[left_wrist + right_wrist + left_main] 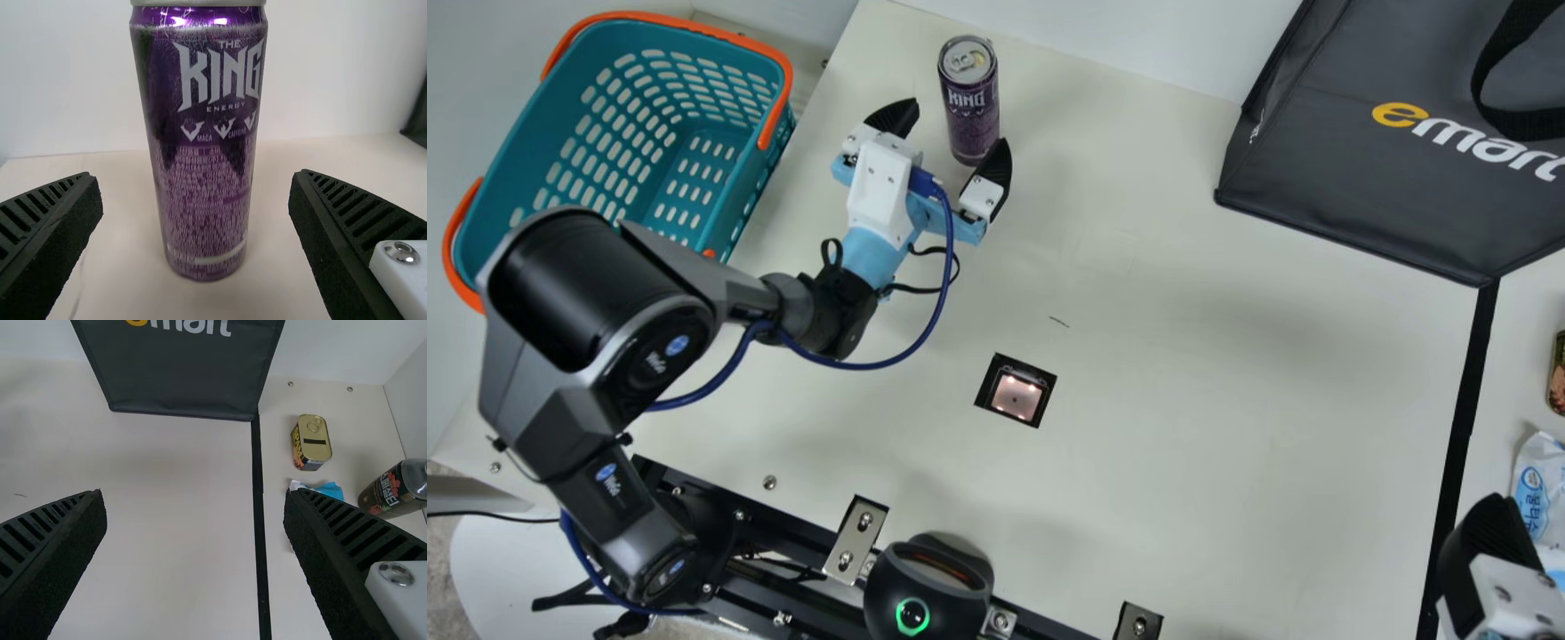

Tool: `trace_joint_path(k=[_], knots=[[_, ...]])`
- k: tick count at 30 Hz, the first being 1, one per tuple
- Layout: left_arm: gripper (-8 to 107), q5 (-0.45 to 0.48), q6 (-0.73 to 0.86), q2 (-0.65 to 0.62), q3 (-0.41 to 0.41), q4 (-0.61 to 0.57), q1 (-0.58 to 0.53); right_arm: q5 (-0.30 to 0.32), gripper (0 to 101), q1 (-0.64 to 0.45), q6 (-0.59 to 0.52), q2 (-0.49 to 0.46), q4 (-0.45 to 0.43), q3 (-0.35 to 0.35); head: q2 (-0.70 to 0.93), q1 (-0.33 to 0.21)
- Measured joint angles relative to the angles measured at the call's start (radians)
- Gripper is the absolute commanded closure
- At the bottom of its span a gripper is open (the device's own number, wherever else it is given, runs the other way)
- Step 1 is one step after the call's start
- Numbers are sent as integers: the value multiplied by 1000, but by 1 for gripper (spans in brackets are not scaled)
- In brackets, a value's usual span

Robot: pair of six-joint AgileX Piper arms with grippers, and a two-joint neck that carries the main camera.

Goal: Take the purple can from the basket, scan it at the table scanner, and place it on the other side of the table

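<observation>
The left gripper (959,126) is spread open near the purple can (971,116), which is stood upright on the cream table (1183,444) — outside the basket (560,100). The right gripper (193,492) is parted too. Grasping, scanning at the scanner (1016,396) and placement seem left undone. A dark bag (1352,191) is backed by a white wall (1138,36).

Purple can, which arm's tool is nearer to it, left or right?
Left. The left tool is right by the purple can, its fingers open toward it; the right tool is far off, at the main view's lower right corner.
</observation>
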Motion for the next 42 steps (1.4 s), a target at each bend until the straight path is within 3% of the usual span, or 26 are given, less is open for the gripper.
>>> trace_joint_path(k=[10, 17, 29, 42], knots=[[9, 160, 65, -221, 92, -10, 0, 0, 6, 0, 0, 0, 0, 0, 0, 2], [9, 320, 141, -406, 110, -41, -4, 0, 6, 0, 0, 0, 0, 0, 0, 2], [9, 696, 320, -737, 83, -153, 24, 1, 6, 0, 0, 0, 0, 0, 0, 2], [9, 1152, 500, -1030, 19, -272, 190, 1, 6, 0, 0, 0, 0, 0, 0, 2]])
